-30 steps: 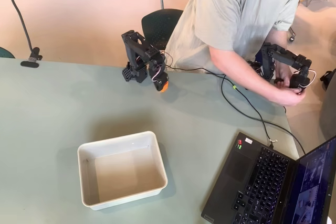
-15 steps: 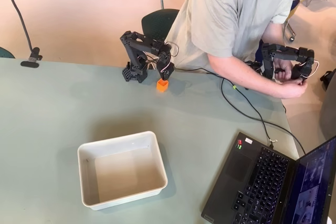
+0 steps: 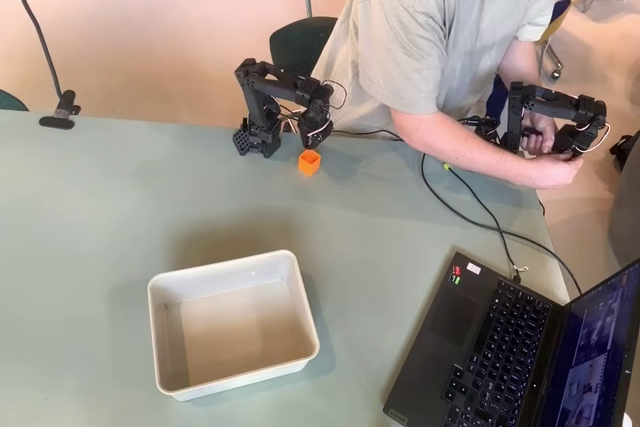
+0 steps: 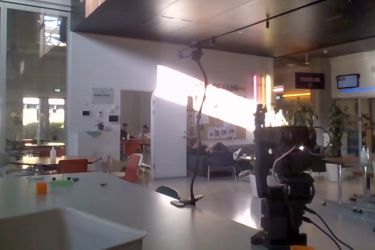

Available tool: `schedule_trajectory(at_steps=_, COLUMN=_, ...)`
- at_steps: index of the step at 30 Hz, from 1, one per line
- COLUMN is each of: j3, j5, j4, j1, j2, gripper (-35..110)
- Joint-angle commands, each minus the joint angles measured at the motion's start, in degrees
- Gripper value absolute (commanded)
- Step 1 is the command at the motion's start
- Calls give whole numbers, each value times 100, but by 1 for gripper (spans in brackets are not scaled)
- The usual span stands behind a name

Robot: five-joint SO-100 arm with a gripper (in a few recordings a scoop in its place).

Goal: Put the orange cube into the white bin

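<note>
In the overhead view the orange cube sits on the pale green table, near its far edge. My gripper hangs just above and behind the cube, apart from it, on the folded black arm. How its jaws stand is too small to make out. The white bin stands empty nearer the front, well away from the cube. In the fixed view the arm faces the camera, the bin's rim is at the lower left, and a sliver of the cube shows at the bottom edge.
A person leans over the table's far right side. An open laptop fills the front right corner, with a black cable running to it. A clamp with a gooseneck sits at the far left edge.
A second ago the gripper was just above the orange cube. It has since lifted and drawn back toward the arm's base, and the cube has stayed on the table.
</note>
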Motion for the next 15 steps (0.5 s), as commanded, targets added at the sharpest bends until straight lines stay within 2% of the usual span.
schedule_trajectory(at_steps=1, j3=-220, j5=9, j4=53, j1=-53, j2=-18, gripper=9)
schedule_trajectory(at_steps=7, j3=-220, j5=9, j4=220, j1=-62, j2=-26, gripper=27)
schedule_trajectory(at_steps=15, j3=-325, j5=9, j4=255, j1=-299, j2=-35, gripper=40)
